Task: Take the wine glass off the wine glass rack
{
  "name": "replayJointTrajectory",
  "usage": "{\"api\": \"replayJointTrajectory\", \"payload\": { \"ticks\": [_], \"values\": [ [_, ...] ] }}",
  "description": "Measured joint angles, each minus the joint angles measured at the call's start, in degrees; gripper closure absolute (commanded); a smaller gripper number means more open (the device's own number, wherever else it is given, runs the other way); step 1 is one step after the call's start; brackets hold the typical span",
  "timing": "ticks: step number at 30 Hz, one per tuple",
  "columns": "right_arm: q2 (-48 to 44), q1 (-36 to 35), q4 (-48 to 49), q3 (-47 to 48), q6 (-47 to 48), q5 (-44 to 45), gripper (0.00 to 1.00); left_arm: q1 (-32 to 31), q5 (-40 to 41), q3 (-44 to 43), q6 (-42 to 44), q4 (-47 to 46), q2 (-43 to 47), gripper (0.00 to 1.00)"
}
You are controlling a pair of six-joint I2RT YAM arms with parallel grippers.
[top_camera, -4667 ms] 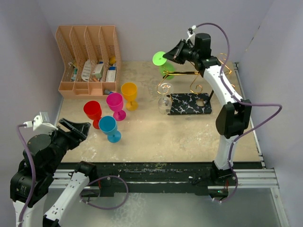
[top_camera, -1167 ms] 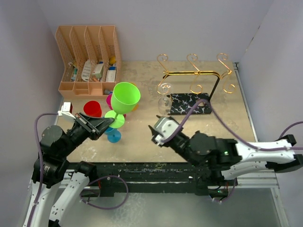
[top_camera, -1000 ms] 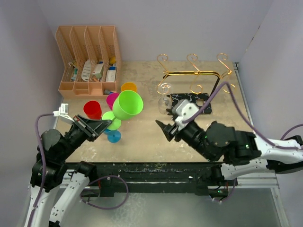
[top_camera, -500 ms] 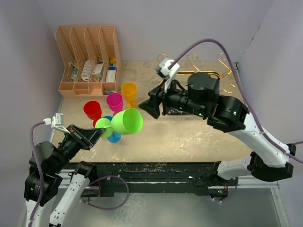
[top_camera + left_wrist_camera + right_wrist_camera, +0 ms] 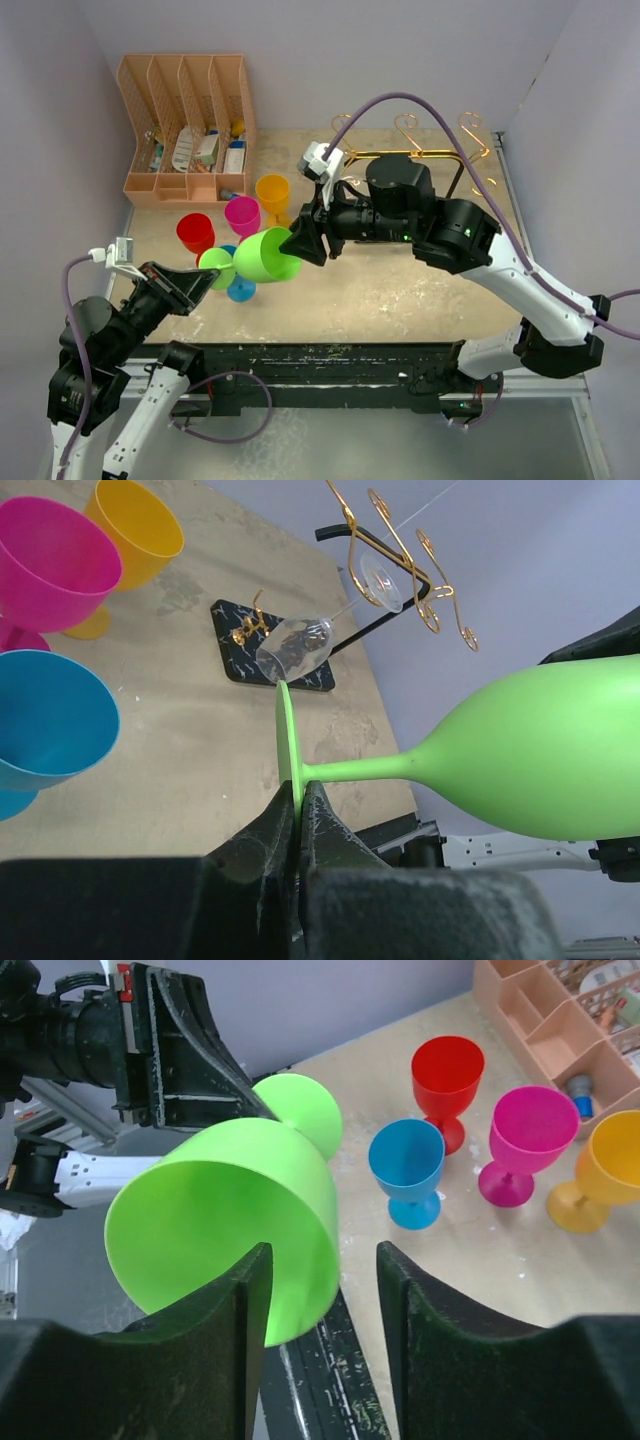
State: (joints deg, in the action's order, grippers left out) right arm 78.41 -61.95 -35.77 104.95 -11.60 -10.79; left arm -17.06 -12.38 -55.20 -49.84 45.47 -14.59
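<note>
Currently: green wine glass [image 5: 262, 255] off the rack [image 5: 235, 660], sideways in the air over the table [image 5: 400, 290] | left gripper [image 5: 300, 810] pinched on its foot | right gripper [image 5: 298, 243] spread at the bowl's rim, contact unclear | clear glass [image 5: 295, 645] hangs from the rack | blue cup [image 5: 405, 1160], red cup [image 5: 447, 1065], pink cup [image 5: 528, 1120], orange cup [image 5: 615, 1145] stand nearby.
</note>
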Motion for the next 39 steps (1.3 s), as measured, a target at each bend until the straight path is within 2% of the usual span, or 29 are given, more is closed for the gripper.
{"api": "replayJointTrajectory", "payload": {
  "ticks": [1,3,4,5,6,8,9,10,11,15,20,31,39],
  "values": [
    [0.24,0.02,0.09,-0.15,-0.02,-0.83,0.66,0.0,-0.02,0.0,0.0,-0.02,-0.24,1.0],
    [0.96,0.04,0.07,-0.37,-0.15,-2.27,0.95,0.0,-0.07,0.0,0.0,-0.04,-0.87,1.0],
    [1.46,0.04,0.09,-0.42,-0.04,-2.67,1.0,0.0,-0.07,0.0,0.04,-0.04,-1.2,1.0],
    [2.05,0.04,0.04,-0.42,-0.13,-2.84,1.0,0.0,-0.2,0.0,0.13,-0.02,-1.4,0.95],
    [2.64,0.11,-0.11,-0.42,-0.2,-2.19,1.0,0.0,0.0,-0.04,0.46,0.28,-1.53,0.81],
    [3.43,0.9,-0.11,-0.42,-0.55,-1.11,1.0,0.0,0.61,-0.37,0.94,0.92,-1.66,0.48],
    [3.74,1.01,-0.17,-0.42,-0.9,-0.22,1.0,0.0,0.81,-0.68,1.29,1.27,-1.9,0.36],
    [3.91,0.81,-0.44,-0.42,-1.11,1.27,1.0,0.0,1.09,-1.22,1.27,1.55,-2.29,0.26],
    [4.04,0.57,-0.96,-0.42,-1.38,3.37,1.0,0.0,2.14,-2.16,0.92,2.34,-2.97,0.22],
    [4.13,0.24,-3.19,-0.42,-2.21,11.37,1.0,0.0,6.93,-6.1,1.2,6.25,-5.75,0.19],
    [5.4,1.25,-5.86,-0.39,-2.99,15.85,1.0,0.0,12.35,-9.73,2.56,10.34,-9.2,0.19],
    [19.89,1.99,-11.08,0.15,-2.8,18.58,1.0,0.0,16.31,-12.11,5.53,12.55,-10.01,0.2],
    [23.89,2.43,-12.87,1.29,-1.92,20.31,1.0,0.0,17.38,-12.83,6.67,12.59,-10.05,0.2]
  ]
}}
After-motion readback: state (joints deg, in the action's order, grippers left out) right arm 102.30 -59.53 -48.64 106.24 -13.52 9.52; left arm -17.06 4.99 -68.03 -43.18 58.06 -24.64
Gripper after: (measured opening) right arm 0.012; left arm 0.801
